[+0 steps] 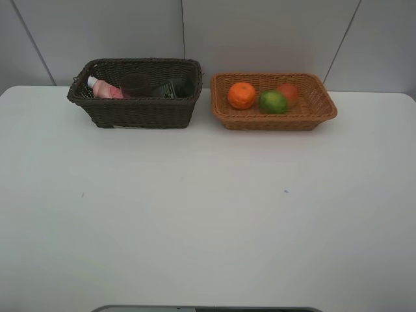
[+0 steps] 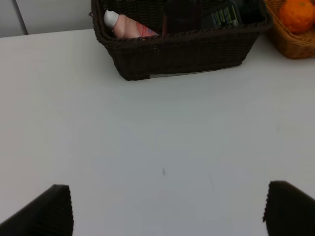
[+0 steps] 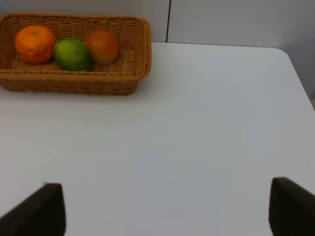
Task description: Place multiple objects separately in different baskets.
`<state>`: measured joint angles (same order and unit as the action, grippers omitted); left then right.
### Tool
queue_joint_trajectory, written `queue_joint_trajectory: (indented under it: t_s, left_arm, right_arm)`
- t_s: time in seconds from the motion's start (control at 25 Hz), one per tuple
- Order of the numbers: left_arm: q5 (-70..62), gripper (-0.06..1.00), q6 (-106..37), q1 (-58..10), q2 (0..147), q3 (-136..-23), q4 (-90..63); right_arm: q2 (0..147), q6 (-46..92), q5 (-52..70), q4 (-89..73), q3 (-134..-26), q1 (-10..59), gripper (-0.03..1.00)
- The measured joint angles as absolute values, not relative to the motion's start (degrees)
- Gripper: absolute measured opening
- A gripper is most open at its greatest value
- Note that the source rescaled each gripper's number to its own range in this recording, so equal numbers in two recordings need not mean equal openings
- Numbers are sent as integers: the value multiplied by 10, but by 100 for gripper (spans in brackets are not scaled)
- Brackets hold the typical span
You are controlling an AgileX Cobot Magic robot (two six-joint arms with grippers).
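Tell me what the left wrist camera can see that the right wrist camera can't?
Only the left wrist view shows the dark brown basket, with the pink bottle and dark grey bottle inside, plus the open left gripper. Only the right wrist view shows the green fruit, the peach-like fruit and the open right gripper. Both show the orange, the tan basket and the white table.

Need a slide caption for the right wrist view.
Open right tool above white table; orange, green fruit and peach in tan basket.
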<state>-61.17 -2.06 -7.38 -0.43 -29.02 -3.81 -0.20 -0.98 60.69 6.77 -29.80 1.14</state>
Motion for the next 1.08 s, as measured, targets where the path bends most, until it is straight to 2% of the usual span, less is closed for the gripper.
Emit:
queue_joint_trajectory:
  t_s: [1.08]
  left_arm:
    - [-612,100,-21,-74,-4,-290,-38]
  right_arm:
    - [-2,-10,607,68,-298,11,79]
